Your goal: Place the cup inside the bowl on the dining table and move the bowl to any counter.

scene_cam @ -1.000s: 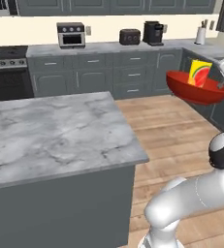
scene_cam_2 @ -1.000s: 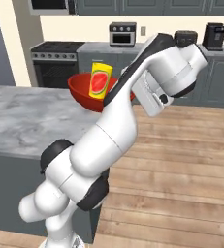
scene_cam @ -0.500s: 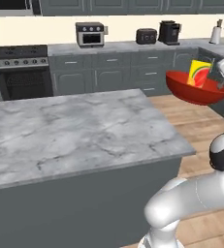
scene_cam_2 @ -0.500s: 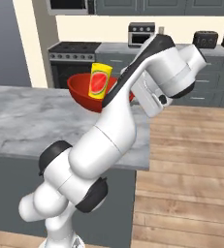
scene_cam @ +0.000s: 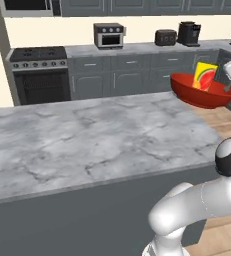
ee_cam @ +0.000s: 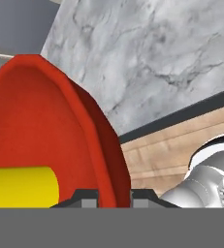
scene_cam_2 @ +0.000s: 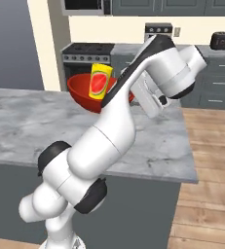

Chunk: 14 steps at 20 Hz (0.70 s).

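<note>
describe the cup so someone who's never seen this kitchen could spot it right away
Start at the big grey marble island in the middle of the kitchen. Held in the air at its far corner is a wide red bowl. The cup stands inside it: small, narrow and yellow with a red mark, the only yellow thing around.

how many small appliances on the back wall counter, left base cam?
3: a toaster oven right of the stove, then a toaster, then a coffee maker. More may sit beyond the frame's right edge.
</note>
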### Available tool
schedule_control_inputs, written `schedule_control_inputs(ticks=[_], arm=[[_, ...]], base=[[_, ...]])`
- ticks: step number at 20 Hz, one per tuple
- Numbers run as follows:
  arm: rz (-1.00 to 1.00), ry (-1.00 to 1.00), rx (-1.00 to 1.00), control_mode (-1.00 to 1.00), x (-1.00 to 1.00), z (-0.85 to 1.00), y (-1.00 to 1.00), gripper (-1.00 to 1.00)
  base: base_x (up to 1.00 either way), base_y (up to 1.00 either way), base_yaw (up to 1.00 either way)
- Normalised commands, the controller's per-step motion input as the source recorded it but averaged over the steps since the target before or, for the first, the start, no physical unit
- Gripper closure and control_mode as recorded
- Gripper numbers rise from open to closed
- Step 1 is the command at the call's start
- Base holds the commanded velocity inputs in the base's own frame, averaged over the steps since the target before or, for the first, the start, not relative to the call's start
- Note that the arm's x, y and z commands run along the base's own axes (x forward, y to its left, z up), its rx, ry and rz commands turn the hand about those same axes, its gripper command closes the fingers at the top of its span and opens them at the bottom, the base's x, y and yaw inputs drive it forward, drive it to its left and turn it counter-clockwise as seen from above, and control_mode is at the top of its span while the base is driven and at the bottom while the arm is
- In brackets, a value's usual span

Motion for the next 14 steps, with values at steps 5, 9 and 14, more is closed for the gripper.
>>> schedule_control_inputs(ticks=[5,9,14], arm=[[0.0,0.0,0.0,1.0,0.0,0.0,0.0,1.0],[0.0,0.0,0.0,1.0,0.0,0.0,0.0,1.0],[0.0,0.0,0.0,1.0,0.0,0.0,0.0,1.0]], base=[[0.07,0.88,0.0],[0.12,0.58,0.0],[0.0,0.0,0.0]])
